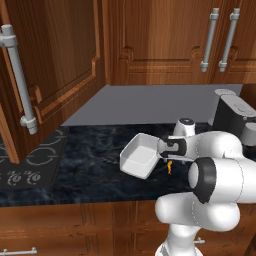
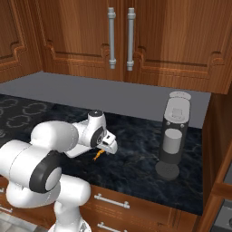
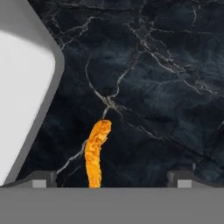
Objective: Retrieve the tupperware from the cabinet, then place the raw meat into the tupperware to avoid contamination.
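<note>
The white tupperware [image 1: 139, 156] rests on the dark marble counter, and its rim fills the left edge of the hand view [image 3: 24, 87]. The raw meat [image 3: 97, 151], an orange-tan sliver, lies on the counter just right of the tub [image 1: 170, 167] [image 2: 96, 155]. My gripper [image 3: 113, 178] hangs open just above the meat, one fingertip on each side of it and nothing held. From the base views the hand [image 1: 169, 152] [image 2: 108, 146] sits low over the counter beside the tub. The cabinet door [image 1: 55, 65] with its grey bar handle [image 1: 17, 80] stands swung open at the left.
A dark grey appliance [image 1: 231, 116] [image 2: 174, 136] stands on the counter to the right. A stovetop [image 1: 30, 160] lies at the left. Closed wall cabinets with bar handles [image 2: 120, 38] run along the back. Drawers [image 2: 113, 201] sit below the counter edge.
</note>
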